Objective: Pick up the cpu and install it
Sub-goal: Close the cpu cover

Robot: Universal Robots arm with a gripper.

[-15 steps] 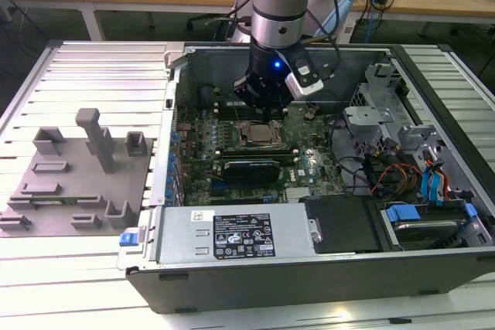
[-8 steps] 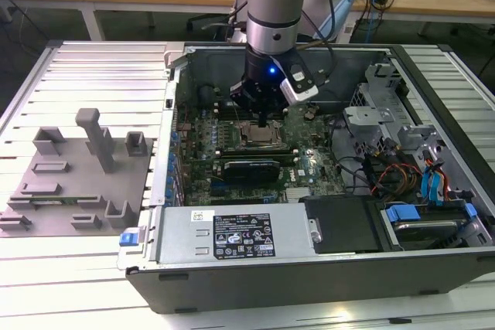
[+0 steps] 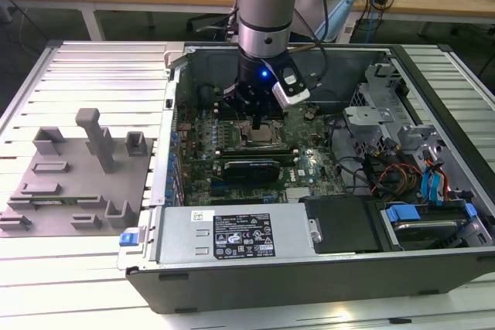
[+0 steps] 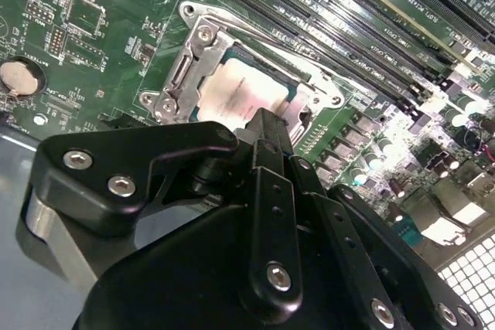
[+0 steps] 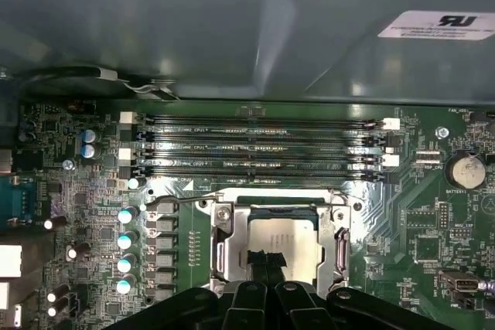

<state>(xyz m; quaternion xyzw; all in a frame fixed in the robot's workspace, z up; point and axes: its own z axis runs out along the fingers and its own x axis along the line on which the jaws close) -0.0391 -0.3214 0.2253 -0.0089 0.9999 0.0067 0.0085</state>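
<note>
the arm reaches down into the open computer case (image 3: 348,277), its end effector (image 5: 264,262) clenched on nothing, fingertips low over the cpu (image 5: 288,239). the cpu lies flat inside the socket frame (image 5: 220,246) on the motherboard (image 5: 85,199), looking seated; i'd guess the closed tips are nudging it home.

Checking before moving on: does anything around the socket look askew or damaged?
Nothing stands out. The cpu lies square inside the socket frame, the hand over it; no damage shows on the motherboard.
</note>
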